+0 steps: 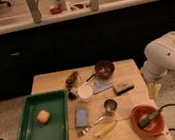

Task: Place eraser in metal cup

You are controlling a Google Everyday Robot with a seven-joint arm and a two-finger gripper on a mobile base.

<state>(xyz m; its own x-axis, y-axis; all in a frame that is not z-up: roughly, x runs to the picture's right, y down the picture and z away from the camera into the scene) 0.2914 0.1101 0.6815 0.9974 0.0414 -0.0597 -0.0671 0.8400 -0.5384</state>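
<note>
The eraser (123, 86), a small block with a tan top and a dark base, lies on the wooden table (52, 80) right of centre. The metal cup (110, 106), small and silver with a dark inside, stands upright a little in front and to the left of it. My gripper (154, 90) hangs from the white arm (167, 55) at the table's right edge. It points down, right of the eraser and apart from it. Nothing shows in it.
A green tray (29, 138) with an orange lump sits at the left. Also here are a white cup (85, 92), a dark brown bowl (104, 69), a blue pad (81, 117), a red bowl (148, 118) holding a green item, a yellow item (105, 128) and cutlery.
</note>
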